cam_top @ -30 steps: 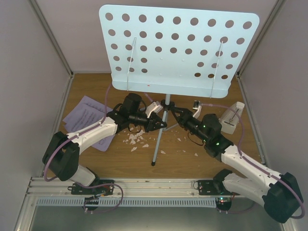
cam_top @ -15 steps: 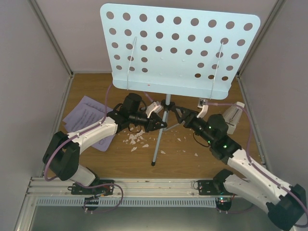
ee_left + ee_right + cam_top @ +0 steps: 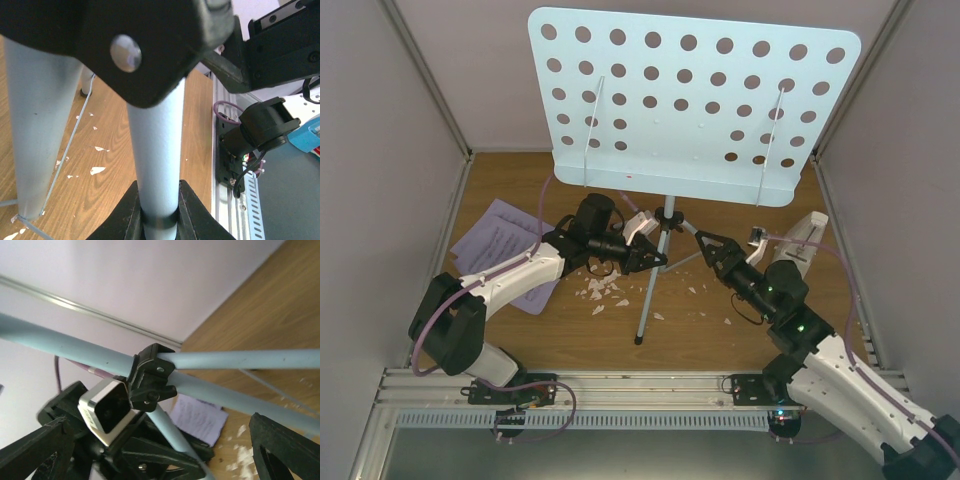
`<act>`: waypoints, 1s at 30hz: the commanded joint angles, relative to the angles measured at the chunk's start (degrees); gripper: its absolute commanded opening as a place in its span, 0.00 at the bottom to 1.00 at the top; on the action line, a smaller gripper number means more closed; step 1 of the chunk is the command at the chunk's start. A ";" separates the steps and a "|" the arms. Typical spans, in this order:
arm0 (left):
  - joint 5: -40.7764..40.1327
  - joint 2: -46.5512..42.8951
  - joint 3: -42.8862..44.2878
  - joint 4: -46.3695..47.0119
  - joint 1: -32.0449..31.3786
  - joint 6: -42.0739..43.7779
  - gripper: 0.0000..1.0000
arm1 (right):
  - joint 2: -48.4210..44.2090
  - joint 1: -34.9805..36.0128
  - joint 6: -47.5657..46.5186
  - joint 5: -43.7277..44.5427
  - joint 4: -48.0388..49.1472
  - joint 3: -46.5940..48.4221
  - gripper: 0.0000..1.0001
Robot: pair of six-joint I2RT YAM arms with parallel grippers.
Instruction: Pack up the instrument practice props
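While the pale blue music stand stands upright in the middle of the wooden table, its round-holed desk high over both arms, the left claw is clamped on the stand's front leg, a little below where the legs spread. From that wrist's camera the dark fingers press on either side of the pale tube.

The right claw hangs just to the right of the pole with its jaws apart, touching nothing. Through its own camera the two fingertips sit wide at the lower corners, with the stand's tubes and their black collar beyond them.

A small white metronome stands near the right edge of the table, behind the right arm and partly hidden by it. Printed sheet-music pages lie flat at the left, partly under the left arm. White crumbs are scattered on the wood around the stand's front leg.
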 commanded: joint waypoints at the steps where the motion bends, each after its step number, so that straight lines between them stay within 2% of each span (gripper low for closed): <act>1: -2.12 1.11 0.34 -0.61 -0.51 3.09 0.00 | -0.19 -0.17 15.04 -1.11 0.13 -0.89 0.96; 6: -2.54 0.49 0.38 -0.90 -0.53 3.09 0.00 | 1.77 -0.19 22.53 -0.61 2.21 -1.10 0.96; 13: -2.12 0.68 0.60 -0.89 -0.62 3.09 0.00 | 10.85 -0.13 22.38 -2.72 5.14 5.13 0.94; 18: -2.15 0.31 0.51 -0.90 -0.67 3.09 0.00 | 15.77 -0.08 21.45 -4.18 6.83 8.46 0.87; 26: -1.90 0.14 0.61 -0.85 -0.71 3.09 0.00 | 16.63 0.25 23.38 -3.37 7.74 8.52 0.64; 30: -1.85 0.05 0.65 -0.99 -0.71 3.09 0.00 | 16.42 0.91 25.15 -2.71 7.84 7.87 0.58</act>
